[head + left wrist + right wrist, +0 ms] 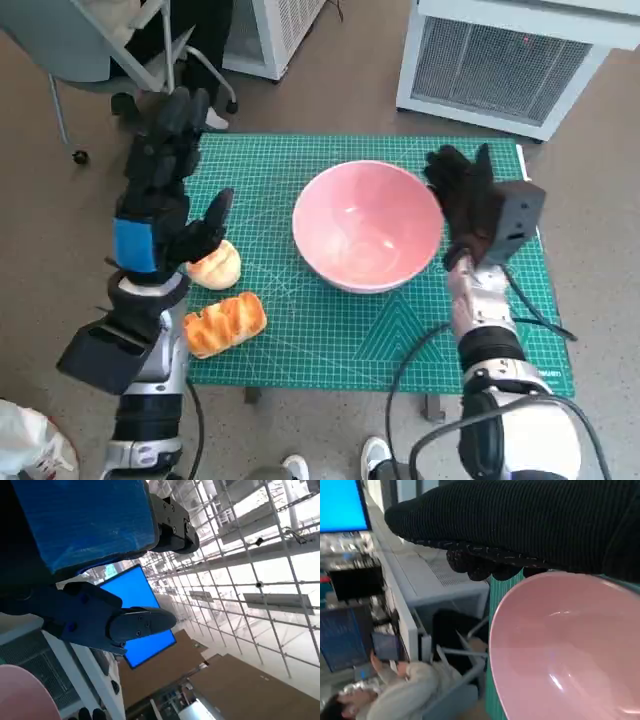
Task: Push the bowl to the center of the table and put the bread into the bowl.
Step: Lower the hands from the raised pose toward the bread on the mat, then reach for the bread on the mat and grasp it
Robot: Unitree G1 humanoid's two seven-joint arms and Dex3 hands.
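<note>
Right hand (462, 195) lay flat against bowl (368, 225) at 3 o'clock, holding nothing; left hand (165, 185) spread above bread (223, 323)

The head view looks steeply down from above on the green mat (400, 330), with both arms rising from its lower edge; the left wrist view sits close behind the left hand (95, 615) and tilts upward at a ceiling grid (240, 555); the right wrist view, tucked behind the right hand (520, 525), looks sideways across the pink bowl (565, 650), which all three views share.
</note>
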